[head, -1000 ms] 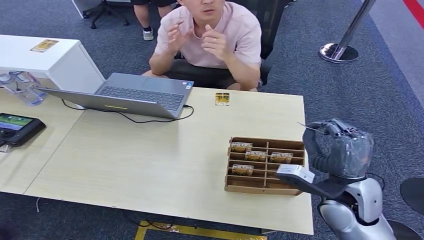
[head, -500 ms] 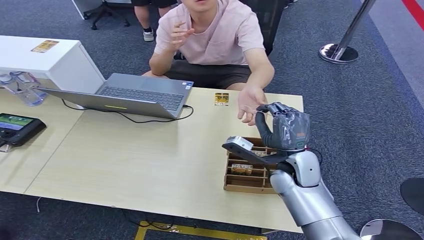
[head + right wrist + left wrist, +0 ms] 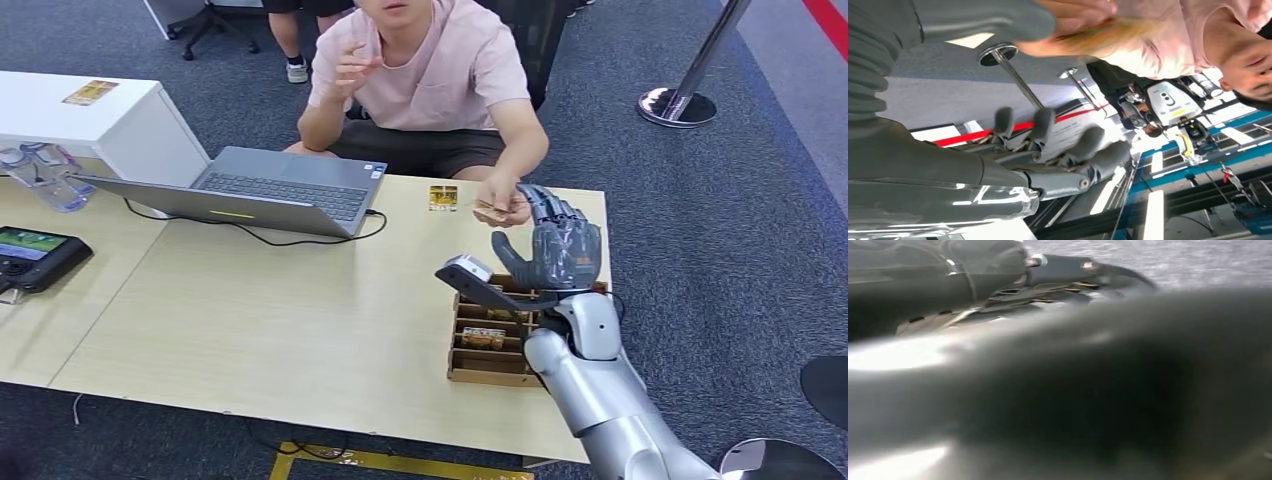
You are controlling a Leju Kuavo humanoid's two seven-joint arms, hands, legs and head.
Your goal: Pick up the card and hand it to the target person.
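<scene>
The card (image 3: 487,206) is a thin yellowish piece pinched in the fingers of the seated person's hand (image 3: 508,203) above the table's far edge. My right hand (image 3: 556,246) is raised just beside and below that hand, fingers spread upward, holding nothing I can make out. In the right wrist view my right hand (image 3: 1048,165) has its fingers stretched apart, and the blurred card (image 3: 1113,31) lies in the person's hand (image 3: 1073,12) close to my thumb. My left hand (image 3: 1073,270) is a dark blur in the left wrist view; its state is unclear.
A cardboard card organiser (image 3: 478,362) with several cards stands under my right forearm. Another card (image 3: 443,197) lies on the table (image 3: 250,330) in front of the person. An open laptop (image 3: 270,190), its cable, a handheld screen (image 3: 35,255) and a bottle (image 3: 45,175) lie to the left.
My right arm swung from the right of the organiser over it toward the person. The person's hand reached out and took hold of the card; my fingers spread apart.
</scene>
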